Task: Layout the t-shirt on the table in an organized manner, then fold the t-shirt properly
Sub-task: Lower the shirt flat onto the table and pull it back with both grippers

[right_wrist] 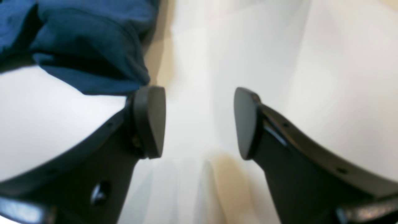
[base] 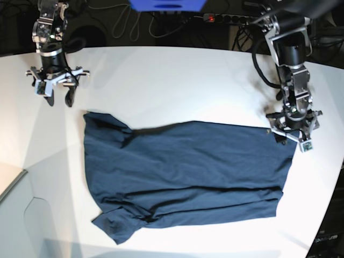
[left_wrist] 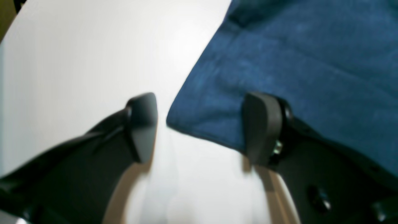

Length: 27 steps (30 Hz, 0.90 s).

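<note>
Navy t-shirt (base: 183, 177) flat on table (base: 177, 80), wrinkled; both arms' fingers spread, empty.

One t-shirt (base: 183, 177), two grippers (base: 58, 97) (base: 290, 137)

Both arms reach downward: the left hand (left_wrist: 199, 127) at the base view's right, the right hand (right_wrist: 199, 123) upper left, both with jaws spread.

Dark backdrop, tangled black cables (base: 134, 24), power strip (base: 228, 19), blue panel (base: 167, 5)
</note>
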Motion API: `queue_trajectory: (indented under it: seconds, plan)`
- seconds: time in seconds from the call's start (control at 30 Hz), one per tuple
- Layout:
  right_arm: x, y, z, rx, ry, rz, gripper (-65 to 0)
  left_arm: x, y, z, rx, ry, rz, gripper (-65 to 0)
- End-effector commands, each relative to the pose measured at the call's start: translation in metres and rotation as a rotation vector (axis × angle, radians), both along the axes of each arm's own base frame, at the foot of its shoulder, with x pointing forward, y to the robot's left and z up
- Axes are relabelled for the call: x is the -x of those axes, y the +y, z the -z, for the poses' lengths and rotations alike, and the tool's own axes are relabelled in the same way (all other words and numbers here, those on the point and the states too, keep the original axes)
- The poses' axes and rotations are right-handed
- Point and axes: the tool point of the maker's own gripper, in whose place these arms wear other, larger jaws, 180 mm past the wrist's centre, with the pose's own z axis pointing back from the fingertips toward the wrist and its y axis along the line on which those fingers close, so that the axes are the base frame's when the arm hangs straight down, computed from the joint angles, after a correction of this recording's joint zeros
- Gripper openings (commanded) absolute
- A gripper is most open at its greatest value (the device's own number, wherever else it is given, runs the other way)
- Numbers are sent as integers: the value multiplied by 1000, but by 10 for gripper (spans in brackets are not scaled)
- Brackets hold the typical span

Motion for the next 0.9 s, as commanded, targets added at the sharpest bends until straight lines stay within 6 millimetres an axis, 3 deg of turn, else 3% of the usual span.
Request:
queue_trajectory:
  seconds: [0.0, 0.07, 0.13, 0.27, 0.33, 0.43, 0.67, 0.87]
  plan:
    - [-6, -2, -13, 2, -51, -10, -303, -3, 4, -4, -10, 7, -1, -229]
    - [-6, 1, -12, -1, -49, -15, -304, -7, 4, -8, -19, -21, 3, -234]
    - [-7, 1, -12, -1, -49, -17, -304, -7, 3, -9, -27, -42, 6, -293]
    - [-17, 20, -13, -16, -58, -70, -302, -6, 2, -8, -33, -56, 9, -530]
    - [-32, 31, -18, -24, -80, -99, -302, -6, 2, -8, -31, -52, 9, -643]
    - [-45, 35, -19, -29, -58, -114, -297, -6, 2, -7, -30, -50, 8, -637]
    - [-68, 67, -13, -106, 26, -213, -210, -5, 5, -8, -36, -49, 7, -650]
    - [-79, 77, -5, -142, 49, -212, -216, 0, 5, -6, -41, -41, 9, -650]
